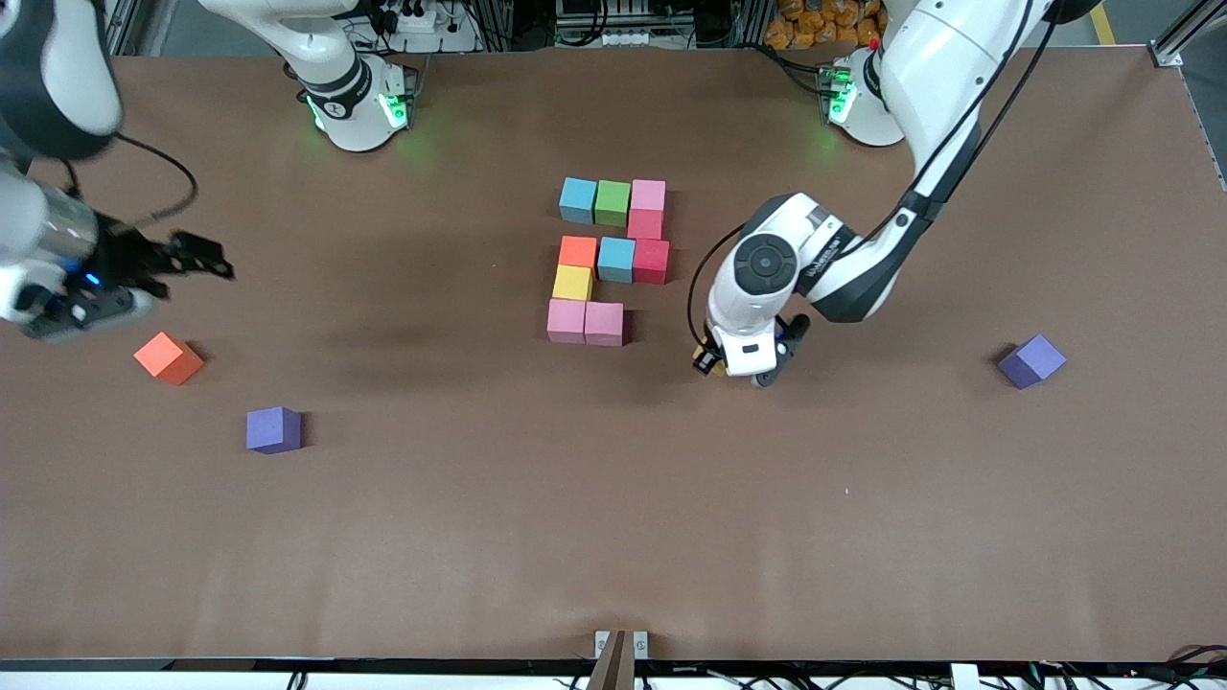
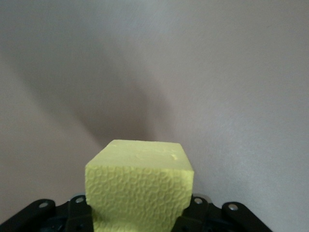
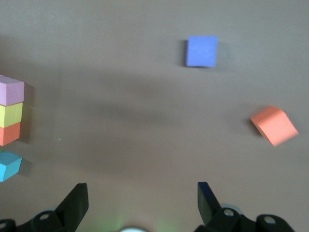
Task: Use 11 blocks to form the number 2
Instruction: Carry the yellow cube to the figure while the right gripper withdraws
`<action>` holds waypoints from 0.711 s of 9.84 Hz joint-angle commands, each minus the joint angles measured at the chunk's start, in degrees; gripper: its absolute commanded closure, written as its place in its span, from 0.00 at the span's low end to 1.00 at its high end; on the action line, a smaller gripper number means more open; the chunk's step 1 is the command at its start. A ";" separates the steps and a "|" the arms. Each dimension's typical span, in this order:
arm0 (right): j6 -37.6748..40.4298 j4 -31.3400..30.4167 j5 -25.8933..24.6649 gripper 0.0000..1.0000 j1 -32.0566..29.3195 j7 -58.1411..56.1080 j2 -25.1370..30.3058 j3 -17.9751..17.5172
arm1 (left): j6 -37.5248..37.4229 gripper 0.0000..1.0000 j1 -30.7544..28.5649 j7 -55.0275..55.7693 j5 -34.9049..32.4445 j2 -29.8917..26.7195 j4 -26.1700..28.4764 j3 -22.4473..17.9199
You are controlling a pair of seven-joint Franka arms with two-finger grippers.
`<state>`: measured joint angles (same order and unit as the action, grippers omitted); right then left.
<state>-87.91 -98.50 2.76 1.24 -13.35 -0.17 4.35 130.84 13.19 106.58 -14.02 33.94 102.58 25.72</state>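
At the table's centre, the number 2 (image 1: 608, 261) stands unfinished: ten touching blocks, its nearest row just two pink cubes (image 1: 586, 322). Beside that row, toward the left arm's end of the table, the left gripper (image 1: 734, 364) hangs low over the mat, pinching a yellow cube (image 2: 139, 191). Well away from the digit, toward the right arm's end, the right gripper (image 1: 196, 256) moves, fingers (image 3: 77, 200) spread wide, above a loose orange cube (image 1: 168, 357).

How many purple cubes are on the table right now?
2: one purple cube lies toward the right arm's end, beside the loose orange cube; the other purple cube toward the left arm's end. None looks hidden.
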 commanded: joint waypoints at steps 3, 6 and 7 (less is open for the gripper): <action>10.30 14.71 -4.96 0.00 0.96 7.46 -1.58 -0.83 | -0.94 0.98 5.61 15.38 -1.27 4.63 -6.50 -1.99; 14.61 16.94 -5.66 0.00 1.40 7.63 -1.33 -1.00 | -0.94 0.99 9.99 19.87 -1.71 6.05 -7.31 -4.96; 14.61 17.72 -5.66 0.00 1.40 7.63 -1.33 -1.01 | -0.94 0.99 13.50 20.85 -1.62 6.40 -7.92 -8.11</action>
<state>-74.66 -83.45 -2.04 2.50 -6.96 -0.25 3.63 130.84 22.03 124.42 -14.08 39.21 96.92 21.21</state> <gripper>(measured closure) 0.000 0.423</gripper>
